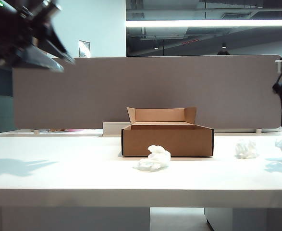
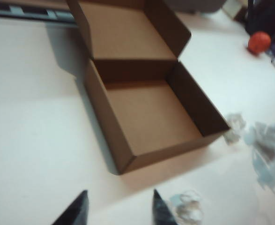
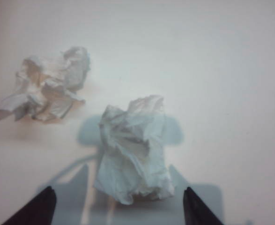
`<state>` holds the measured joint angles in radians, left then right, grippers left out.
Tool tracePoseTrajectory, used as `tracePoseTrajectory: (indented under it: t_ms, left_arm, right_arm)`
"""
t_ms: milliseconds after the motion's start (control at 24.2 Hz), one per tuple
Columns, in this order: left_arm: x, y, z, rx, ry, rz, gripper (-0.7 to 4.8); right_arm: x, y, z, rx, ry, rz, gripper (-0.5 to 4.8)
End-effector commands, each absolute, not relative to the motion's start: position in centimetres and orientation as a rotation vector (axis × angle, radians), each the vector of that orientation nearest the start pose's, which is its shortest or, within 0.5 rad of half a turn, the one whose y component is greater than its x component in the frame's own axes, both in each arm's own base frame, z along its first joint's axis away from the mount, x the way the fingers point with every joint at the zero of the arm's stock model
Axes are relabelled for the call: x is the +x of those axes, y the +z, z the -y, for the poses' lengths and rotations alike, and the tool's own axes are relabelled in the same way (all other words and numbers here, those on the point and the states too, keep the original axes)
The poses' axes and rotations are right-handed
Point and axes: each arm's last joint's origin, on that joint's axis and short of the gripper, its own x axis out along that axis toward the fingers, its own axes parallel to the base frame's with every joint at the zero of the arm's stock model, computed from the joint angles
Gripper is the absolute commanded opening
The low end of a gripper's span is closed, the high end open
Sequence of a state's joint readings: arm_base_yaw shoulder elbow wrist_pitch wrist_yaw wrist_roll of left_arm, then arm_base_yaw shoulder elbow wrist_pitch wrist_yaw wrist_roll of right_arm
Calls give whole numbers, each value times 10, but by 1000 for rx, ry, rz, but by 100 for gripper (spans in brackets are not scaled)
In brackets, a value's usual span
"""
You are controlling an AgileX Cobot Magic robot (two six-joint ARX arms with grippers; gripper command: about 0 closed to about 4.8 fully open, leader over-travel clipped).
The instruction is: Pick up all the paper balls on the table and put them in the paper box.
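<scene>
Since the right hand [image 3: 117,206] hangs wide open and empty right over a ball [image 3: 133,150], I'd drop straight down so the fingers straddle it, then squeeze gently because it'll squash. Left hand [image 2: 119,208] is part open, holding nothing, high above the worktop [image 1: 59,173]. All three are crinkly white wads; one lies just in front of the box [image 1: 167,139], two off right. Box sits mid-worktop, open, empty.

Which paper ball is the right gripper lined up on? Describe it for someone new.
Start at the paper box mid-table; two paper balls lie off to its right. The right gripper, open, hangs above the outer ball, nearest the table's right edge.
</scene>
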<state>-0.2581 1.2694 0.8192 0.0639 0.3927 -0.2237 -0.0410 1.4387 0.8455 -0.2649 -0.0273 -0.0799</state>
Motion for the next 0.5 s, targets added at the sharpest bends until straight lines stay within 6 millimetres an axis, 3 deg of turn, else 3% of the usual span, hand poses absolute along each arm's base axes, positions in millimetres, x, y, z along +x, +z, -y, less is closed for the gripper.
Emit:
tracePoseTrajectory:
  t_ms: [41,207,248,331,497]
  left_arm:
    - [282,264,103,-216,-656,-497,164]
    - [299,250,127,-204,-700,-558,224]
    - [305,242,139,-197,-721,-590,260]
    - [308,233,148,-189,-739,-621,288]
    - [302,209,187,-115,-813,-689,314]
  right_arm:
    - [292,199,11,-48,24,-857,369]
    - [299,189,10,-47,26,-859,369]
    - [301,185,11,-46,24,-865,369]
    - [302,183,11,-45,25,-869,369]
    - [307,170,11,-44,27,-896,368]
